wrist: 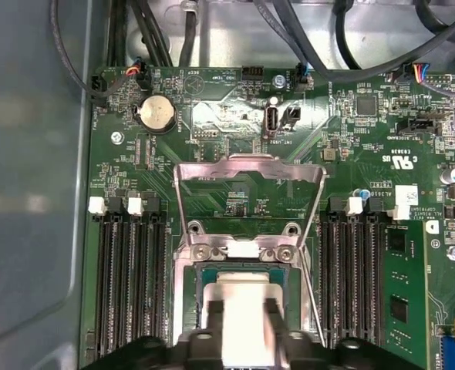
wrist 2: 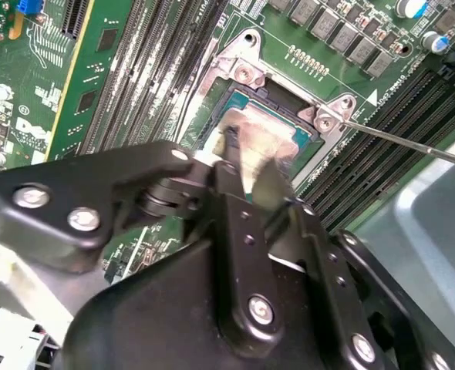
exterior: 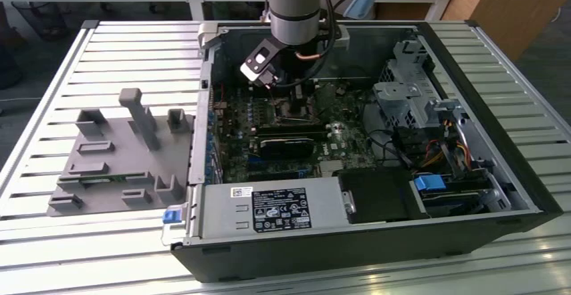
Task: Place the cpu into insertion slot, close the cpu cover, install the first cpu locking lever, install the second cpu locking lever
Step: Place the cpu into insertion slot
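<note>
At insertion slot [wrist 2: 270, 99], cpu [wrist: 243, 316] under jaws.

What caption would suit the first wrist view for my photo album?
The gripper is over the cpu in the insertion slot, with the cpu cover standing open.

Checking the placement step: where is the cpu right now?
In both wrist views the cpu is under the gripper, in the insertion slot, beside the raised cpu cover.
</note>
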{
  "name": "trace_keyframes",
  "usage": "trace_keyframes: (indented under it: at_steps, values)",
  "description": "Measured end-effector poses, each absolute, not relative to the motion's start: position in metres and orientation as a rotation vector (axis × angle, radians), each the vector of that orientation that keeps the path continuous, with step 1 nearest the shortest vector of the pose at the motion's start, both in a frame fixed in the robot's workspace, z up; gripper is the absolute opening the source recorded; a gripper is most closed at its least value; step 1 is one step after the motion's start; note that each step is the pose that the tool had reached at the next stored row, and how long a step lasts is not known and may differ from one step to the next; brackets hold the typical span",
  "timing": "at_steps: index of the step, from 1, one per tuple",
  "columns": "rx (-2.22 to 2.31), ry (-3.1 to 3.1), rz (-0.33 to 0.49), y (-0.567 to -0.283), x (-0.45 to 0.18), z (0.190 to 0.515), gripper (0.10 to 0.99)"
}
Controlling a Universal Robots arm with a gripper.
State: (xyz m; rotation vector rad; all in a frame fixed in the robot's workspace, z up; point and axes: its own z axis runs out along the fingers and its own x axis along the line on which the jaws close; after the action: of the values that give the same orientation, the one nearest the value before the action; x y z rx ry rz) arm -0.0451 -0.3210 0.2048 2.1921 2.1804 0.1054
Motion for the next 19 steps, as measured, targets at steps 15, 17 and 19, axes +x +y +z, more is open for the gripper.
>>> trace_keyframes:
  at_steps: [15,17,19]
  values:
    - [2.193,2.181,0.104,-0.3210,-0.0448,0.2104,0.106]
    - [2.193,2.181,0.104,-0.3210,-0.0447,0.2113,0.106]
    - [2.193,2.181,0.104,-0.3210,-0.0447,0.2121,0.106]
